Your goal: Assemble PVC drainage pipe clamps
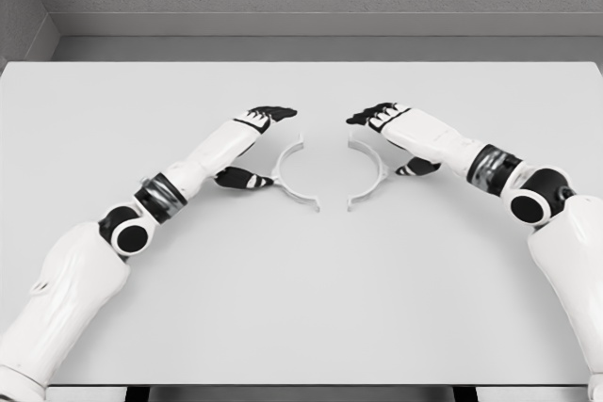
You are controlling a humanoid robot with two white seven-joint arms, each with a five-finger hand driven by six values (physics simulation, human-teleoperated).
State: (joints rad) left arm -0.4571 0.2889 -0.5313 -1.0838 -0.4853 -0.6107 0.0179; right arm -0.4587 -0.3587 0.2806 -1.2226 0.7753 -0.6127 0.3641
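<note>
Two white half-clamps facing each other mid-table (94,120), left half (294,176) and right half (369,176) just apart, open sides inward. Left hand (254,143) open, thumb by the left arc's outer curve; right hand (396,138) likewise by its own. Likely light, stiff, slick plastic; best gripped along the outer back, clear of the mating tabs.
</note>
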